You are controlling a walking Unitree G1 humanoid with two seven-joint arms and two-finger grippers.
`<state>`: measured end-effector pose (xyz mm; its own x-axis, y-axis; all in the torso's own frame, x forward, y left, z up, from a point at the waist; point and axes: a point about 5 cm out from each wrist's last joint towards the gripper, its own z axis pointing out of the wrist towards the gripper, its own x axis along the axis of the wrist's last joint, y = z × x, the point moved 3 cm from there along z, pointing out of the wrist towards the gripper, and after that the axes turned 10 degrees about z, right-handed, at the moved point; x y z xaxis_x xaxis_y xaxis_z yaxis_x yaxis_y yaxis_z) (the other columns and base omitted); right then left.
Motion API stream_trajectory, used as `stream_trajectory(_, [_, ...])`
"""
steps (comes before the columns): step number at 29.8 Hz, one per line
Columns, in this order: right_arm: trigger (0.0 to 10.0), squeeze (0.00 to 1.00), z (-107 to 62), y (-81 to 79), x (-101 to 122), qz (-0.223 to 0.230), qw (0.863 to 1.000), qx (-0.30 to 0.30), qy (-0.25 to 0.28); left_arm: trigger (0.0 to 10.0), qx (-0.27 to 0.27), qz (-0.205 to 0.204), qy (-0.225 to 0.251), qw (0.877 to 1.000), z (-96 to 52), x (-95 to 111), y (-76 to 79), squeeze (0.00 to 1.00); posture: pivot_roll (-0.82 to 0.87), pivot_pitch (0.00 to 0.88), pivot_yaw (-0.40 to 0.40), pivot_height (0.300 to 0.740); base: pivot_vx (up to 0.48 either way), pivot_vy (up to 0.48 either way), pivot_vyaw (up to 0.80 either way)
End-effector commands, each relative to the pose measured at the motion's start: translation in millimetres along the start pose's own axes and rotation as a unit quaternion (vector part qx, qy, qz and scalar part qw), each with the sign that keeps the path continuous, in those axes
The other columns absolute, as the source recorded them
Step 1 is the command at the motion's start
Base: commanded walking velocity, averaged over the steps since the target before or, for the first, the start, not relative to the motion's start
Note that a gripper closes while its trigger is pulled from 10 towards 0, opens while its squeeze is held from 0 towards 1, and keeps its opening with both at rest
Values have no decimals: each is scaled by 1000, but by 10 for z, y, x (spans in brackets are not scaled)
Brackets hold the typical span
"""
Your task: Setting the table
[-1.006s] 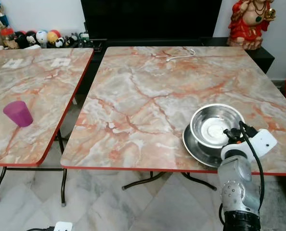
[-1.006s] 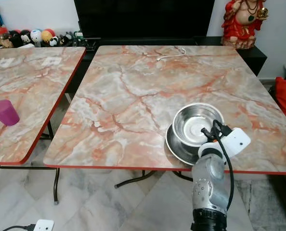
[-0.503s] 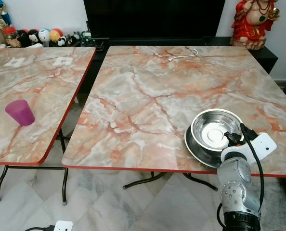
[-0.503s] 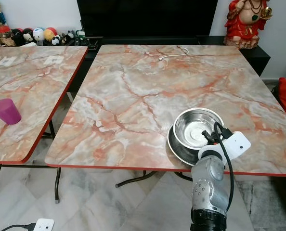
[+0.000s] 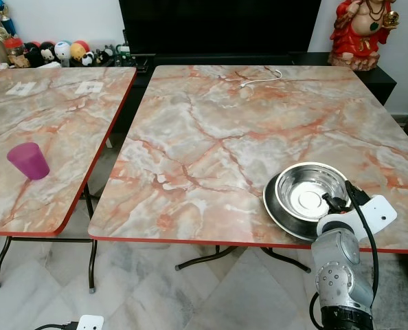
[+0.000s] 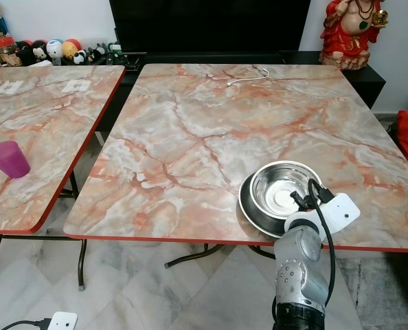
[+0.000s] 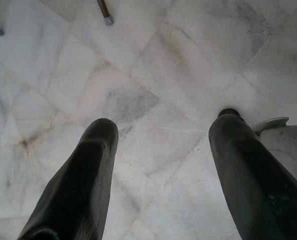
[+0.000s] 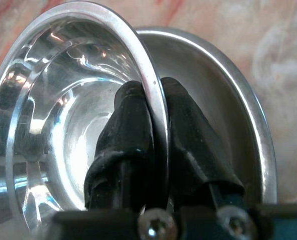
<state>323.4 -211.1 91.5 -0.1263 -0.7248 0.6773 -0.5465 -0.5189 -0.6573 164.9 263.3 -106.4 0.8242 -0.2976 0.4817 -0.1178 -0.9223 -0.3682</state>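
A shiny steel bowl (image 5: 307, 192) sits over a steel plate (image 5: 276, 210) near the front right edge of the marble table (image 5: 211, 137). My right gripper (image 8: 156, 107) is shut on the bowl's near rim, one finger (image 8: 131, 125) inside the bowl and one outside. The right arm (image 5: 338, 265) rises from below the table edge. A purple cup (image 5: 28, 161) stands upright on the left table (image 5: 60, 117). My left gripper (image 7: 161, 135) hangs open over the floor tiles, nothing between its fingers.
A white cable (image 5: 257, 77) lies at the far side of the main table. A black TV cabinet (image 5: 218, 31), a red figurine (image 5: 360, 31) and small toys (image 5: 60, 53) line the back wall. A gap separates the two tables. The white part of my left gripper shows above the floor.
The bowl, held by my right gripper, has sunk lower toward the plate and shifted slightly nearer the table edge. The camera has shifted slightly to the left since the earliest frames.
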Motion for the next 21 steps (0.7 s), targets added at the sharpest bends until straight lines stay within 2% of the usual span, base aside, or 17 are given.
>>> stream_trajectory(1, [10000, 102, -44, -2, -13, 15, 1000, -2, -2, 10000, -2, -2, -8, 1000, -12, -61, -10, 0, -96, 34, 20, 740, 0, 0, 0])
stream_trajectory(2, [10000, 180, -46, 4, -18, 11, 1000, -3, -3, 10000, -2, -3, -8, 1000, -12, -61, -10, 0, -96, 35, 19, 740, 0, 0, 0])
stream_trajectory(3, [10000, 396, -51, 6, -28, 8, 1000, -3, -6, 10000, -2, -3, -7, 1000, -11, -58, -8, 0, -98, 35, 20, 740, 0, 0, 0])
stream_trajectory(11, [10000, 373, -60, 22, -39, 6, 1000, -8, -8, 10000, -3, -2, -7, 1000, -10, -50, 3, 0, -99, 34, 19, 740, 0, 0, 0])
stream_trajectory(12, [10000, 486, -61, 19, -41, 6, 1000, -7, -9, 10000, -3, -2, -7, 1000, -10, -49, 4, 0, -99, 34, 19, 740, 0, 0, 0])
stream_trajectory(13, [10000, 510, -61, 16, -42, 6, 1000, -6, -10, 10000, -3, -2, -7, 1000, -9, -48, 4, 0, -99, 34, 19, 740, 0, 0, 0])
stream_trajectory(21, [10000, 502, -66, 22, -46, 1, 1000, -8, -11, 10000, -2, -3, -7, 1000, -12, -56, 5, 0, -98, 34, 16, 740, 0, 0, 0])
